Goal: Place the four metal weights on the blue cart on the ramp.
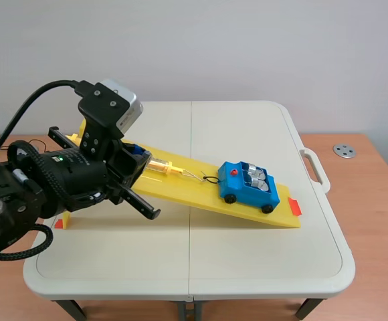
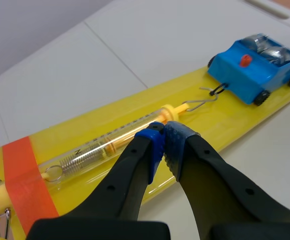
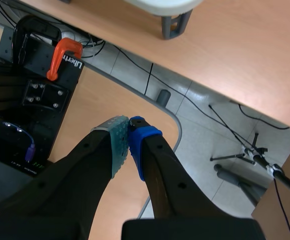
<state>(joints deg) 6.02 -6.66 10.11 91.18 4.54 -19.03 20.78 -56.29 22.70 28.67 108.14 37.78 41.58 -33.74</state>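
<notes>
Metal weights (image 1: 257, 179) sit in blue cart (image 1: 237, 185), low on yellow ramp (image 1: 187, 190). Left jaws closed, empty, over spring scale (image 2: 110, 142); cart lies ahead, down the ramp's long axis. Right jaws closed, empty, off the worktop (image 1: 247, 127); left arm nearer.

The blue cart (image 1: 237, 186), black-wheeled with a red knob on its deck, sits upright low on the sloping yellow ramp (image 1: 187, 190), well ahead of the left claw (image 2: 164, 132). Silvery metal weights (image 1: 259, 179) stand packed in its open bed, at the end farther from the claw. Their exact number is unclear.
</notes>
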